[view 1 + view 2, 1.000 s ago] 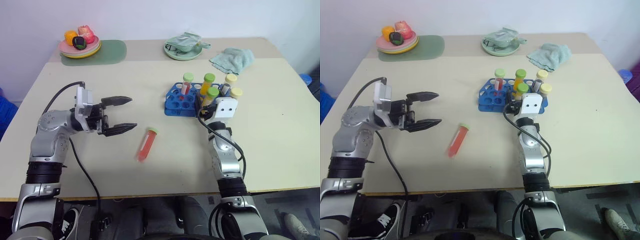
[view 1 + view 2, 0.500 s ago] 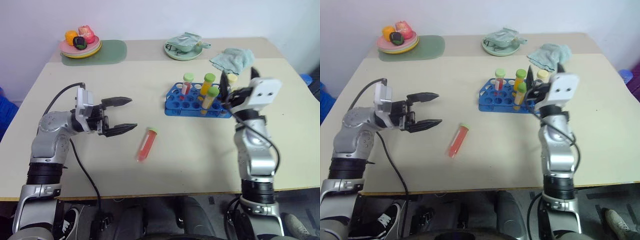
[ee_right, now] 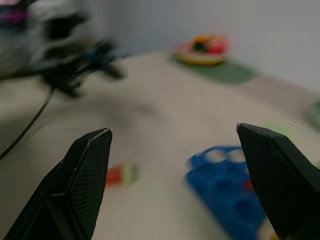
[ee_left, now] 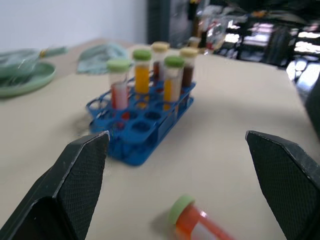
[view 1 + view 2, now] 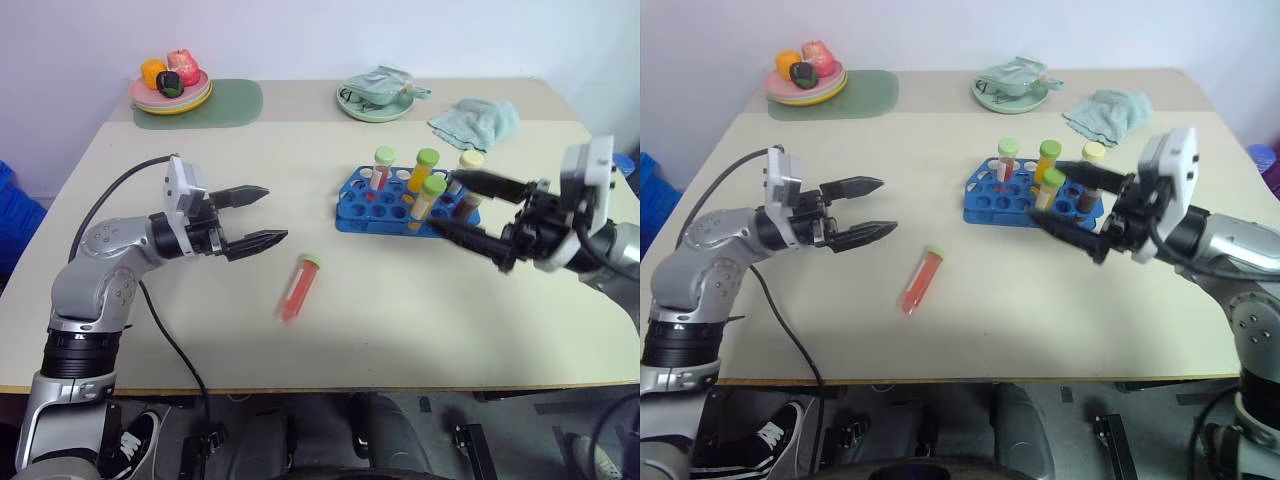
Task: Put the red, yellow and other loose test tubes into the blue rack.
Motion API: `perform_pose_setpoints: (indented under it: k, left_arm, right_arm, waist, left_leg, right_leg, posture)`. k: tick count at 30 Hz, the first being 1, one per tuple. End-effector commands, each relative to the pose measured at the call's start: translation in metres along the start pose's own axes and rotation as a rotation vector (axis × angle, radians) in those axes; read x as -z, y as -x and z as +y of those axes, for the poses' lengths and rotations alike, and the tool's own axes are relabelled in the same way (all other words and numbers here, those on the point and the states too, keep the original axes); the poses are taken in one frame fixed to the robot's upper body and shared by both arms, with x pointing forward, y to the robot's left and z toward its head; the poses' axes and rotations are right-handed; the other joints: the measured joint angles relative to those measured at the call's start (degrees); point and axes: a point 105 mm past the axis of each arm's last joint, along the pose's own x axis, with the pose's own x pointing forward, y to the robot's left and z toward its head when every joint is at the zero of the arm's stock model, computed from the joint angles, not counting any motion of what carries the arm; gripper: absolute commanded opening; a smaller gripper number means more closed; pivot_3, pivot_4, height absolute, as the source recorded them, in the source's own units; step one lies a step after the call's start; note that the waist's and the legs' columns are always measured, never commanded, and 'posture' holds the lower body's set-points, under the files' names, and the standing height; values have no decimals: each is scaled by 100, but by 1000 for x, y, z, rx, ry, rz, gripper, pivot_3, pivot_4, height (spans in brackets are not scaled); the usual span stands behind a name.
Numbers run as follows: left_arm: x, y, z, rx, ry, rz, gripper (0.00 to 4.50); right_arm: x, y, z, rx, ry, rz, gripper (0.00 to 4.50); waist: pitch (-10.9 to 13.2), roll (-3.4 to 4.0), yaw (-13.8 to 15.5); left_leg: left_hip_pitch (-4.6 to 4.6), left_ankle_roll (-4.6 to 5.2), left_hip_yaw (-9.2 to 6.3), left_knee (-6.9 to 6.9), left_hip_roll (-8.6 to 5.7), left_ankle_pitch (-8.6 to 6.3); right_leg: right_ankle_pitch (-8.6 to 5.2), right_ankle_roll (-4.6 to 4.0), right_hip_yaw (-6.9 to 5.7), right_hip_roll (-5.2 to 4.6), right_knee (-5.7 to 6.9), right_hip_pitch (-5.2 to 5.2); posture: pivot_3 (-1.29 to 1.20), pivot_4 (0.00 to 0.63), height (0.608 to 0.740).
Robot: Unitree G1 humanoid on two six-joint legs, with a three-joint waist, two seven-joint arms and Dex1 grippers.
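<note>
While both arms hang above it, the scene reads so, biggest thing first:
bench (image 5: 180, 350): pale beige top carrying everything below.
left end effector (image 5: 262, 214): at about 9 o'clock on the bench, level, black fingers spread wide with nothing between them, aimed toward the rack.
right end effector (image 5: 462, 206): at about 3 o'clock, level, fingers spread apart and empty, tips just at the rack's near right corner; whether they touch it I cannot tell.
green mat (image 5: 215, 103): at 11 o'clock by the far edge, under a plate of fruit (image 5: 170, 86).
blue rack (image 5: 362, 205): right of centre, about 2 o'clock, holding five upright capped tubes, one with red liquid, two orange-yellow, two dark brown.
teal cloth (image 5: 475, 121): crumpled at 1 o'clock, well beyond the rack.
green dish (image 5: 375, 104): at 12 o'clock near the far edge, a wadded cloth in it.
red test tube (image 5: 297, 288): lying flat on the bench near centre, green cap toward the far side, between the two end effectors, apart from both and from the rack.
</note>
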Motion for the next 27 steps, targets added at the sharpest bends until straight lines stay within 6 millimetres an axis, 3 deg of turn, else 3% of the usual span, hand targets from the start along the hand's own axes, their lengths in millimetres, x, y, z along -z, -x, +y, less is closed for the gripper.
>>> perform_pose_setpoints:
  k: [1, 6, 11, 19, 24, 27]
  left_arm:
    - [-4, 0, -1, -28, -9, -3, 4500]
    - [0, -4, -3, -69, 2, 43, 4500]
    - [25, -5, -8, -126, 37, 297, 4500]
    - [17, -28, -8, -236, 237, 440, 4500]
    - [20, -34, -19, -180, 465, 558, 4500]
    - [16, -41, -15, -150, 504, 606, 4500]
  right_arm:
    - [-1, 1, 11, -124, 69, 15, 4288]
    - [4, 3, 13, -162, 164, 34, 4288]
    - [11, 5, 16, -197, 141, 36, 4288]
    - [22, -4, 23, -201, 125, 26, 4288]
    - [25, -10, 22, -198, 128, 14, 4288]
    - [26, -15, 22, -201, 116, 0, 4288]
  waist:
    - [0, -1, 0]
    - [1, -2, 19]
    - [1, -3, 16]
    - [3, -8, 58]
    - [4, -8, 25]
    - [4, -8, 6]
  left_leg:
    - [0, -1, 0, 1, 0, 0]
    - [-4, -27, -1, 7, 0, 15]
    - [-3, -27, -2, 8, -1, 15]
    - [-11, -27, -6, 22, -3, 15]
    - [-10, -27, -10, 25, -3, 15]
    - [-11, -28, -13, 36, -3, 15]
  right_leg:
    - [0, 0, 0, -1, 0, 1]
    - [0, 0, 0, -1, 1, -1]
    - [0, 0, 0, -2, 2, 0]
    - [0, 0, 0, -3, 4, 1]
    - [0, 0, 0, 2, 8, 1]
    - [0, 0, -1, 2, 8, 0]
  posture:
    - [0, 150, 740]
    - [0, 150, 740]
    - [0, 150, 740]
    - [0, 150, 740]
    - [0, 150, 740]
    - [0, 150, 740]
